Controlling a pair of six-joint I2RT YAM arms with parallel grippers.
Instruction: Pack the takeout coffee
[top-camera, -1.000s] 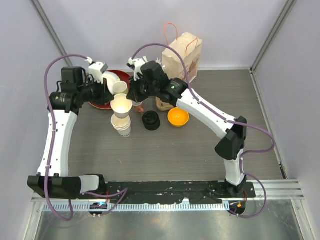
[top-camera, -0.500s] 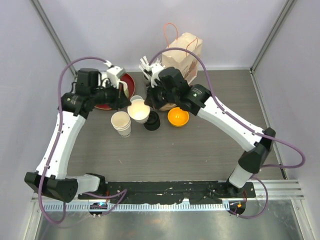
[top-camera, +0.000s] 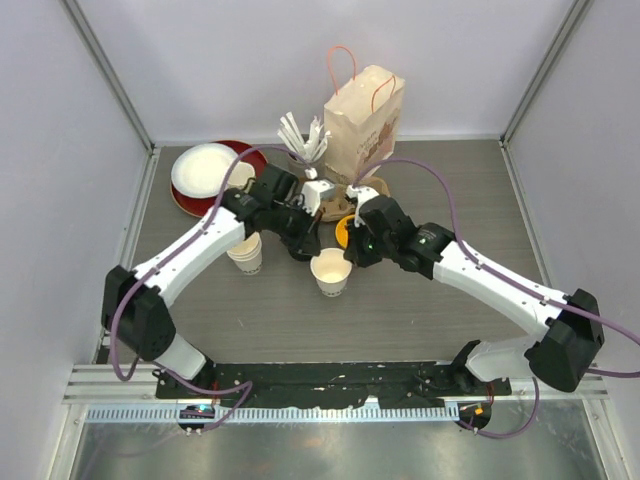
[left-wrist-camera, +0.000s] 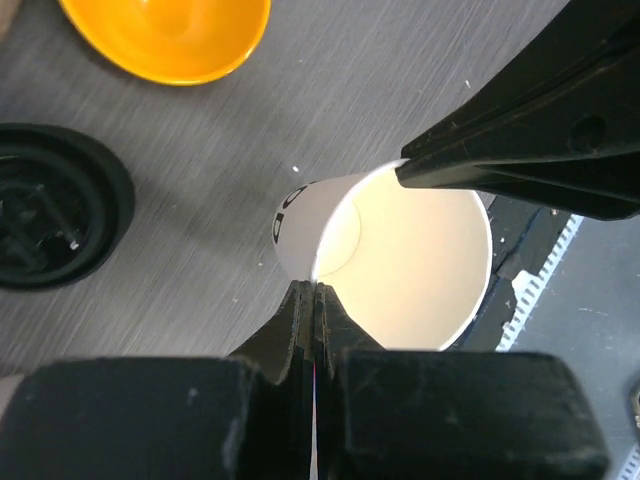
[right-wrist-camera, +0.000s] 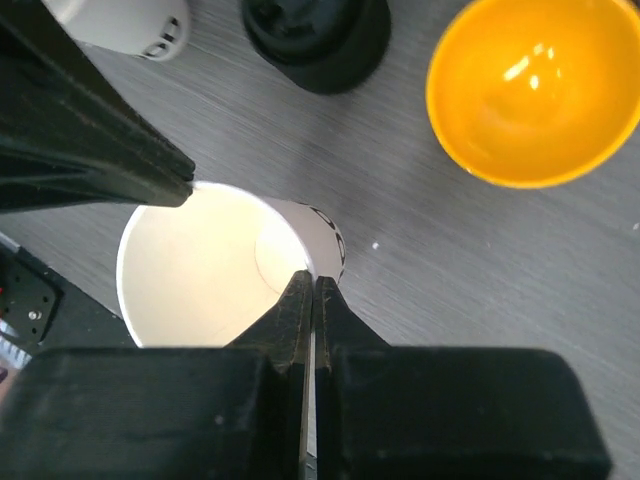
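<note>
An open, lidless cup (top-camera: 331, 270) is at the middle of the worktop (top-camera: 420, 320), the nearest of the things. Both claws are clenched on its rim: the left claw (left-wrist-camera: 314, 298) pinches the far-left edge and the right claw (right-wrist-camera: 309, 288) the right edge, each with the thin wall between its closed fingers. Whether the cup's base touches the worktop I cannot tell. Just beyond it lie black lids (right-wrist-camera: 318, 35) and, to their right, an orange bowl (right-wrist-camera: 525, 90). A cup stack (top-camera: 245, 255) stands left of the lids. Farthest back are plates (top-camera: 200, 168) at left and a paper bag (top-camera: 362, 120) at center.
</note>
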